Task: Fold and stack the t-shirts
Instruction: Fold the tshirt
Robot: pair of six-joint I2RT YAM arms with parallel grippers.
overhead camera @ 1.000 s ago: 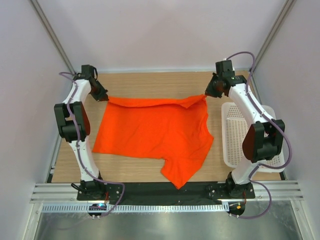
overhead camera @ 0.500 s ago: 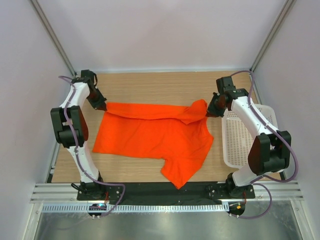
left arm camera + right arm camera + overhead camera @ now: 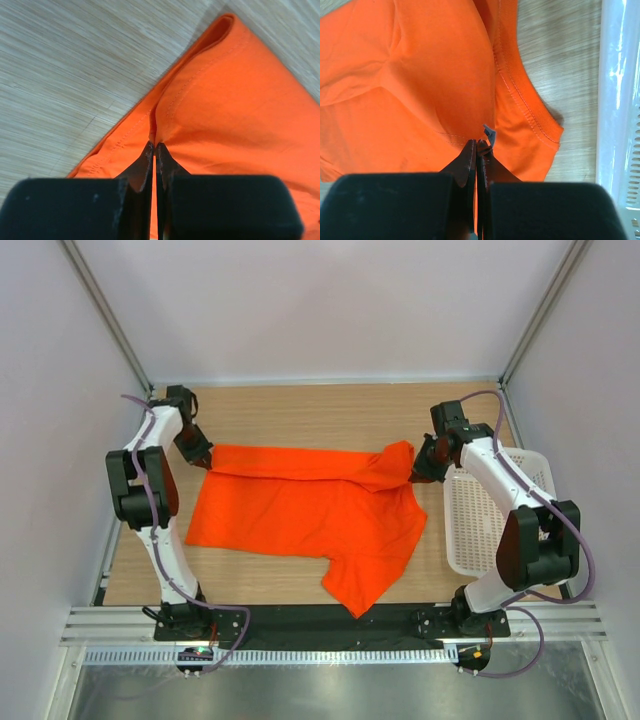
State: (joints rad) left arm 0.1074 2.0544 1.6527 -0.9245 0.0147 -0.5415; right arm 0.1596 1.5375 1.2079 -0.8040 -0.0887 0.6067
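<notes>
The orange-red t-shirt (image 3: 310, 515) lies spread on the wooden table, its far edge folded a little toward the front. My left gripper (image 3: 203, 456) is shut on the shirt's far left corner; in the left wrist view the fabric (image 3: 225, 105) is pinched between the closed jaws (image 3: 154, 146). My right gripper (image 3: 414, 466) is shut on the shirt's far right part by the collar; the right wrist view shows the fabric (image 3: 430, 90) and a small grey label (image 3: 490, 134) at the closed jaws (image 3: 478, 145). One sleeve (image 3: 358, 585) points to the front.
A white lattice basket (image 3: 485, 508) stands at the right, just beside my right arm; its rim shows in the right wrist view (image 3: 615, 100). Bare wooden table (image 3: 320, 405) lies behind the shirt. A black strip and metal rail run along the near edge.
Both grippers have moved toward the front and down with the shirt's far edge, which now lies folded over the shirt. The right gripper moved more than the left.
</notes>
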